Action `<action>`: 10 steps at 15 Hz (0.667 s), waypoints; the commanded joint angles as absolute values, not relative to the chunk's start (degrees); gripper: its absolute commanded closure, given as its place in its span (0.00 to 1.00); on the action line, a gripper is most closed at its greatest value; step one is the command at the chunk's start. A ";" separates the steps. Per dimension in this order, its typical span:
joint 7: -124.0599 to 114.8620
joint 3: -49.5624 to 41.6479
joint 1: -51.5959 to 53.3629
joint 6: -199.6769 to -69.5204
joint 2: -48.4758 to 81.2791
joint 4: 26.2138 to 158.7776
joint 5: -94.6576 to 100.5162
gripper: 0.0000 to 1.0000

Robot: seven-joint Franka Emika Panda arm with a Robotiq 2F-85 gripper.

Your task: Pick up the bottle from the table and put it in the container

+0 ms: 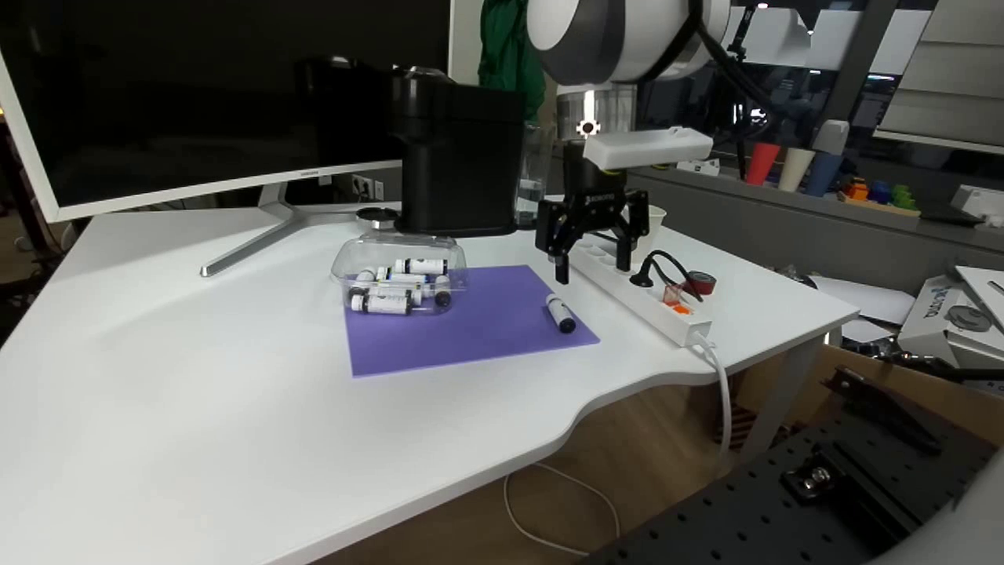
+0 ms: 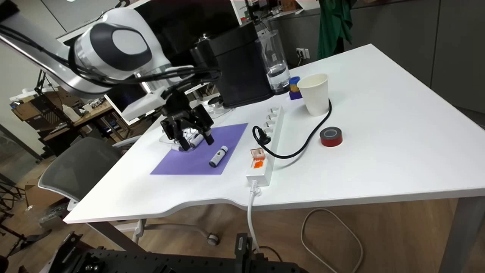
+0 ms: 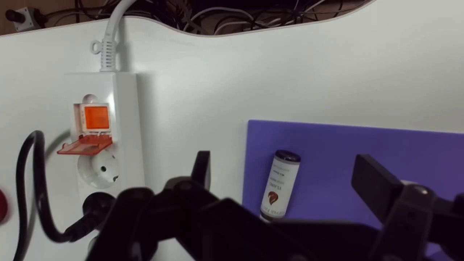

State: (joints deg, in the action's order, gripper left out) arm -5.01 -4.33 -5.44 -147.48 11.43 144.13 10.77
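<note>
On the purple mat, the bottle lies apart from the container; the jaws hang parted above

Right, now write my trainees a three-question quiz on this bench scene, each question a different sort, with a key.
1. Multiple choice: What does the loose bottle lie on?
a) the power strip
b) the purple mat
c) the monitor stand
2. True or false: The hand is open and grips nothing.
3. Fill the gap: The clear container holds several small ...

Key
1: b, near the mat's edge.
2: True.
3: bottles.
</note>
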 commanded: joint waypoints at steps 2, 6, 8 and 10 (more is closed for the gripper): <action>-4.14 -5.52 -5.41 -151.56 19.46 142.08 7.55 0.00; -2.39 -4.72 -6.25 -153.29 24.11 139.95 2.92 0.00; -1.35 -4.26 -6.44 -154.19 25.15 139.04 1.28 0.00; -0.32 -3.76 -6.77 -154.65 25.78 138.15 -0.17 0.00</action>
State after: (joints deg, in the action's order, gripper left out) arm -2.04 -4.78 -5.70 -154.48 24.74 140.17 2.09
